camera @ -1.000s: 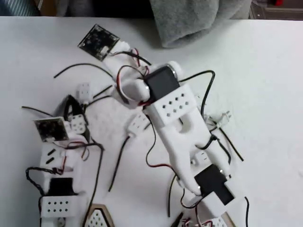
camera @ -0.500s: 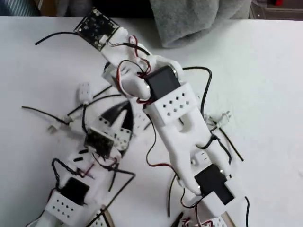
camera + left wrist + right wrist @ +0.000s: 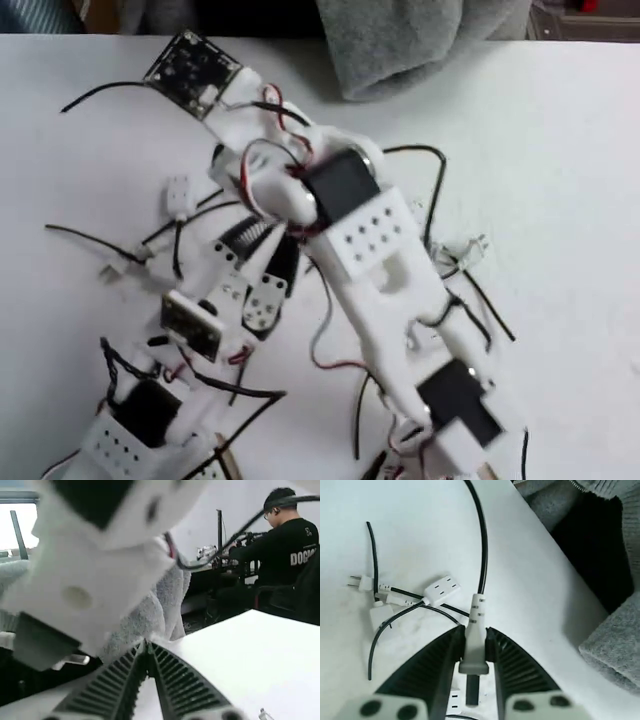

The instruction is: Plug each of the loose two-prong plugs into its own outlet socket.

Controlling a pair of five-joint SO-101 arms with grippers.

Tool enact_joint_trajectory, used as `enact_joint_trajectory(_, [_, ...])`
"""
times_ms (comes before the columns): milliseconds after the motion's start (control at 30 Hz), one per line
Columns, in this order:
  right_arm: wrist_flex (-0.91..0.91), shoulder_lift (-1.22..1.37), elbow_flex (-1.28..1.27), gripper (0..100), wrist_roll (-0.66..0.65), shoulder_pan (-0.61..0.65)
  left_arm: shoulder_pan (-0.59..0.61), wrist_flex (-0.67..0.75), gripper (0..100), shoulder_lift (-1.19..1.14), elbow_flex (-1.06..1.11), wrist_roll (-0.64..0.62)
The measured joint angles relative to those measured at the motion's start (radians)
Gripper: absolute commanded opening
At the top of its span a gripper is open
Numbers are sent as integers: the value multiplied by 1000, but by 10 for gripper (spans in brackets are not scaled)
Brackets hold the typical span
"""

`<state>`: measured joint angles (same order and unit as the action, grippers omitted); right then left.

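My right gripper [image 3: 473, 628] is shut on a white two-prong plug [image 3: 472, 647], whose black cord [image 3: 483, 555] runs away over the table. Beyond it lie a white outlet socket [image 3: 442, 590], a loose plug [image 3: 359, 583] with bare prongs and a small white block [image 3: 380, 616]. In the high view that socket [image 3: 178, 195] sits left of the right arm [image 3: 370, 250]. My left gripper [image 3: 270, 240] lies low at the centre, close under the right arm. Its ribbed black fingers [image 3: 172, 680] meet at the tips, and I see nothing between them.
Another loose plug [image 3: 470, 248] with prongs lies right of the right arm among tangled black cords. A further small white connector [image 3: 112, 268] lies at the left. A grey cloth [image 3: 420, 45] hangs over the table's far edge.
My left arm swung from the left edge in toward the table's centre, under the right arm. My right gripper carried the plug and its cord farther toward the back left.
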<state>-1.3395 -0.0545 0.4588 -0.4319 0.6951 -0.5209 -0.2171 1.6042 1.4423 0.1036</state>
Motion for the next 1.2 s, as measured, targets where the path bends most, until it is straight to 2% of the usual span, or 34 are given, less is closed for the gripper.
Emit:
enact_joint_trajectory(500, [132,-559,-543,19,3,3,-2,-2,24,-2,-31,-3])
enact_joint_trajectory(800, [107,-718,-594,19,2,5,0,-2,24,-2,-31,-3])
enact_joint_trajectory(1200, [9,-795,-601,19,0,11,32,0,24,-2,-25,-2])
